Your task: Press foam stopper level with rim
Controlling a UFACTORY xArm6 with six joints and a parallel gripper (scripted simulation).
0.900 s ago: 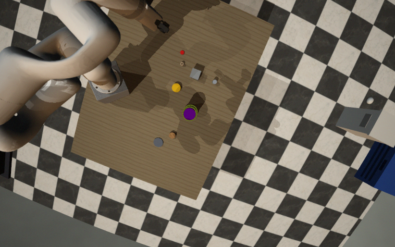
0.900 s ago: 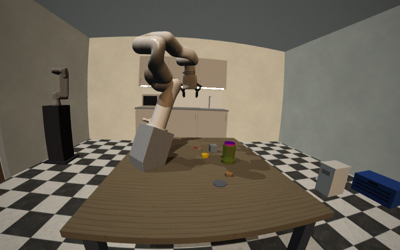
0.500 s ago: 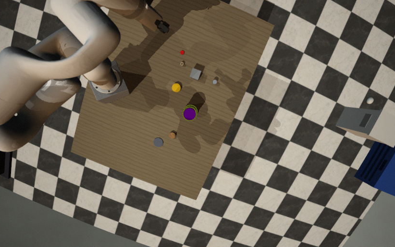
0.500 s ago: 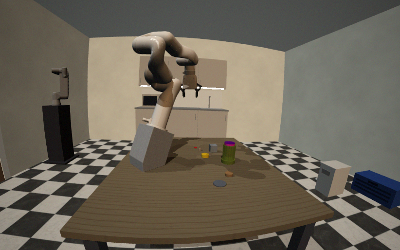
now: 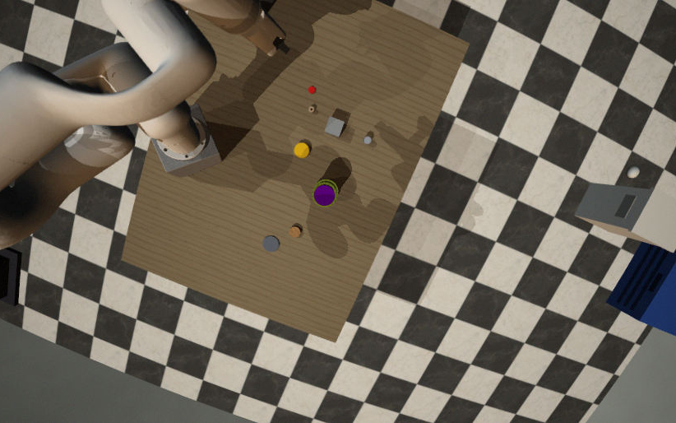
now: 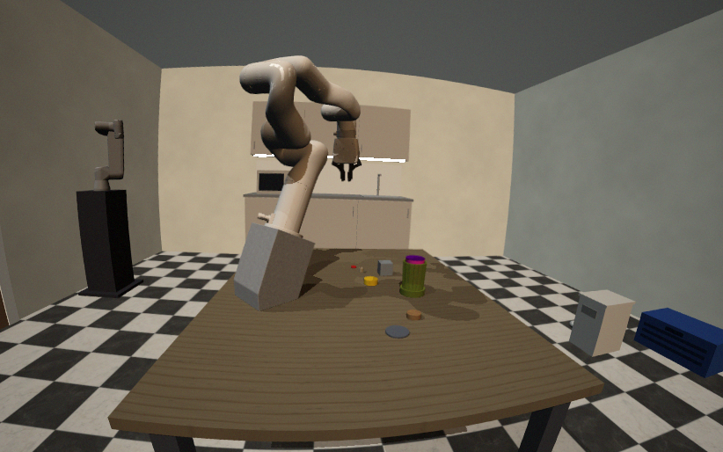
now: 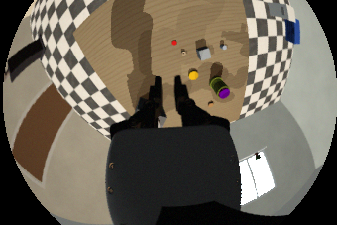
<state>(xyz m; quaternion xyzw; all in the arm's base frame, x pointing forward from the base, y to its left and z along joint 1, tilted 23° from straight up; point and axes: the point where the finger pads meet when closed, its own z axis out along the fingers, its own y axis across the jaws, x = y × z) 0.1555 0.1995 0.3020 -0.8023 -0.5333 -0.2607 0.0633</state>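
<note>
An olive-green jar (image 5: 325, 195) stands upright near the middle of the wooden table; it also shows in the exterior view (image 6: 412, 278) and in the wrist view (image 7: 219, 88). A purple foam stopper (image 6: 414, 258) sits in its mouth and sticks up a little above the rim, with nothing on top of it. My gripper (image 6: 346, 175) hangs high above the table's far side, well away from the jar, pointing down. Its fingers stand close together with nothing between them.
On the table are a yellow cylinder (image 5: 301, 149), a grey cube (image 5: 334, 126), a small red piece (image 5: 312, 90), a tan ring (image 5: 311, 109), a small grey ball (image 5: 367, 140), an orange disc (image 5: 294, 230) and a grey disc (image 5: 270, 243). The arm's base block (image 6: 272, 272) stands at the left.
</note>
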